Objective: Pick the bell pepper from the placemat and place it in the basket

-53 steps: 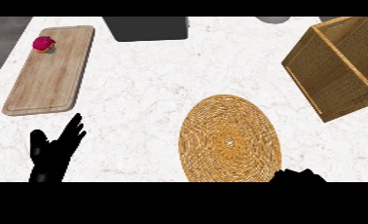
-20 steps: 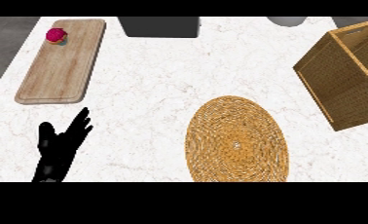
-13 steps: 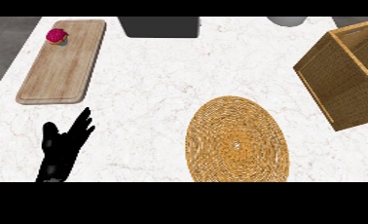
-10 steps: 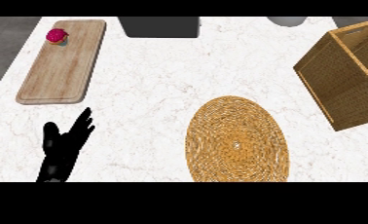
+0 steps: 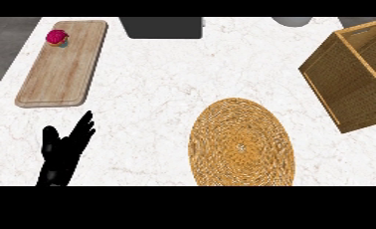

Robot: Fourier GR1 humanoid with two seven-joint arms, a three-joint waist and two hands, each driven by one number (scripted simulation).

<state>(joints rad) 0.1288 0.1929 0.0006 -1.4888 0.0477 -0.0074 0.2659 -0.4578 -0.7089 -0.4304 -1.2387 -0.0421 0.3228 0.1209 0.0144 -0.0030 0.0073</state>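
Nothing has shifted in the last second; earlier the right hand left the lower edge and is out of view. Left hand (image 5: 64, 151) rests open, fingers straight. No bell pepper shows on the woven placemat (image 5: 241, 143) to its right; a small pink item (image 5: 57, 37) sits on the cutting board (image 5: 62, 63) ahead. Confirm the target before reaching; the basket (image 5: 345, 73) lies far right

I look down on a white marble-patterned counter top (image 5: 183, 73) with faint grey veining, evenly lit. At 12 o'clock a dark grey rectangular block (image 5: 161, 27) sits against the far edge; toward 1 o'clock a pale grey rounded object (image 5: 292, 21) is cut off. Grey floor (image 5: 15, 36) shows at 10 o'clock.
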